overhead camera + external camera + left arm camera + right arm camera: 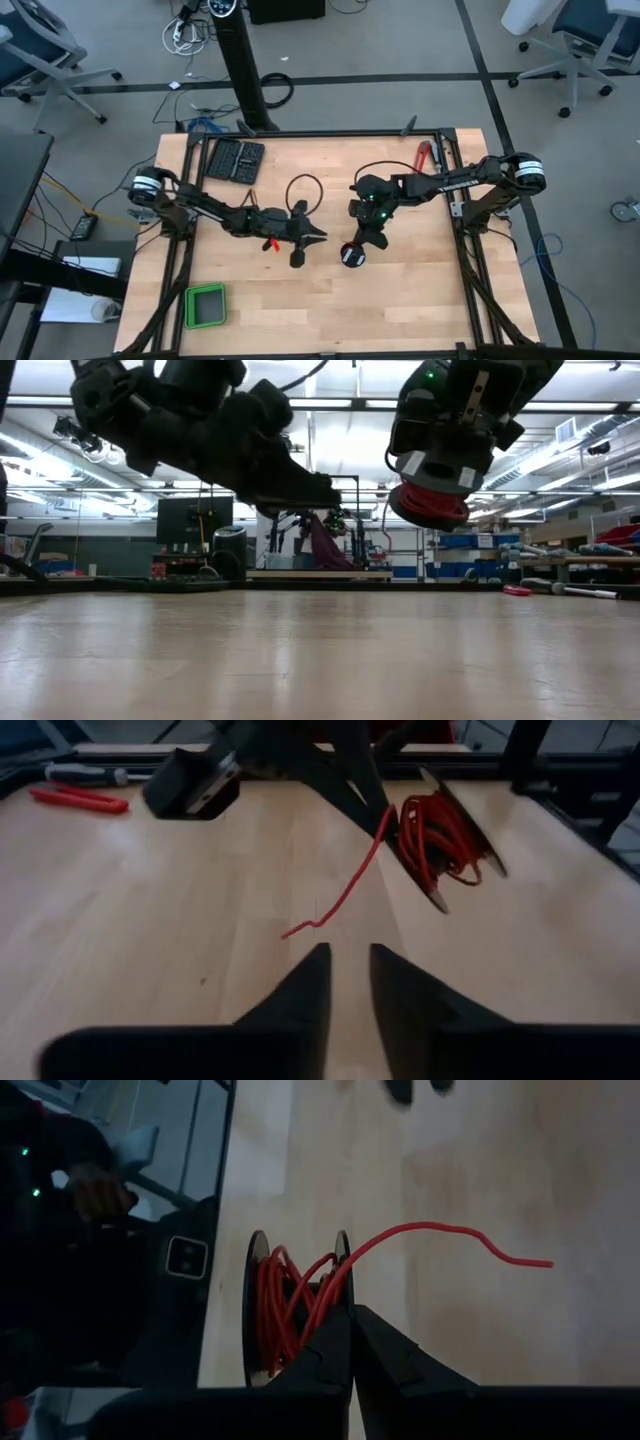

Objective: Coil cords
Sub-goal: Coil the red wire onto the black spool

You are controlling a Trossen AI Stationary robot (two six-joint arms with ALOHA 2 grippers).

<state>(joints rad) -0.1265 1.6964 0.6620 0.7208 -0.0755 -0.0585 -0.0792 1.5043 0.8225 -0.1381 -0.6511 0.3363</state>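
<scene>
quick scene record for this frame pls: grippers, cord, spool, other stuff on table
right gripper: shut on the spool's flange, above mid-table
left gripper: slightly open, empty, facing the spool
spool: black, off the table, partly wound
red cord: loose tail sticks out from the spool, free
green tray: near left table corner
black tool case: far left
red-handled tool: far right edge

No text, label or number is readable — anywhere.

Red cord (300, 1295) on black spool (455, 820), pale wood table (400, 300), green tray (205, 306)
</scene>
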